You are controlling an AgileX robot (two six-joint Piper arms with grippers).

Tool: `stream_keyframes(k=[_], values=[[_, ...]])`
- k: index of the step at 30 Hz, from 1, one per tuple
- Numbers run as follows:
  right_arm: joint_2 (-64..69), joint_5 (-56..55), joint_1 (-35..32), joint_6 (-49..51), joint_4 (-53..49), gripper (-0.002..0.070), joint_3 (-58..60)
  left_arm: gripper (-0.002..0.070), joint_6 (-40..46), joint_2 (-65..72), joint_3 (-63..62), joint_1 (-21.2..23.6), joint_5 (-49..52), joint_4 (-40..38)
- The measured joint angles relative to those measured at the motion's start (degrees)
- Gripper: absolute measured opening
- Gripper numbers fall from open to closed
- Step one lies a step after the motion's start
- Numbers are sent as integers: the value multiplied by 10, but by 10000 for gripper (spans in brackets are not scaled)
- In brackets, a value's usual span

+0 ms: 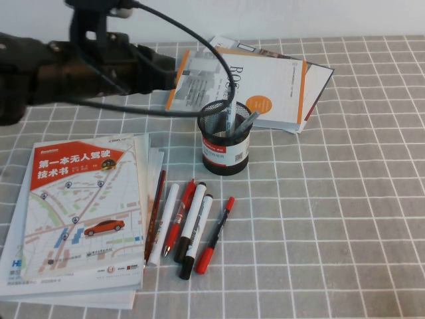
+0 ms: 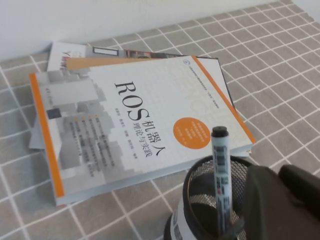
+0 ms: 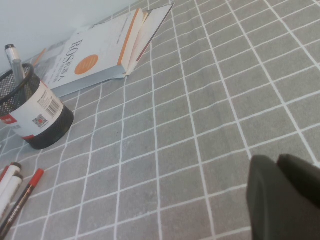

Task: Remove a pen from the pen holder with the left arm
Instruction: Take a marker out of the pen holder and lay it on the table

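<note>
High view: the left arm [image 1: 99, 66] reaches in from the left at the far side of the desk [image 1: 345, 219]. Its tip is short of the black mesh pen holder [image 1: 226, 138]. The holder stands upright just in front of the ROS book [image 1: 269, 86]. A white-barrelled pen [image 1: 229, 114] and a grey pen [image 1: 248, 121] lean inside it. A row of loose pens [image 1: 189, 226] lies near the map-cover book [image 1: 80, 206].

Left wrist view: the left gripper [image 2: 276, 175] sits just beside the holder rim [image 2: 197, 175], fingers pressed together on nothing. The black-capped pen [image 2: 220, 175] stands in the holder, close to the fingers but not held.

Right wrist view: the right gripper [image 3: 277, 162] is low over bare desk, fingers together and empty, well apart from the holder [image 3: 35, 112].

Risks, as judged: going in with the fingers together would shove the pen or tip the light holder. A slanted pull could drag the holder up with the pen. A wide bite might catch both pens.
</note>
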Motion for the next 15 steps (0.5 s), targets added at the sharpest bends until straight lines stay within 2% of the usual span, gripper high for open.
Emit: stream_keyframes(k=[2,4,6,9,11,15], values=[[0,0,0,0,0,-13,0,78,17,30,-20,-4,3,-20],[0,0,0,0,0,-13,0,171,39,59,-42,-13,4,-35],[0,0,0,0,0,-13,0,296,64,91,-65,-26,4,-56],[0,0,0,0,0,-13,0,442,91,141,-100,-41,4,-85],[0,0,0,0,0,-13,0,486,100,169,-124,-50,4,-100],[0,0,0,0,0,-13,0,510,111,215,-171,-63,2,-112]])
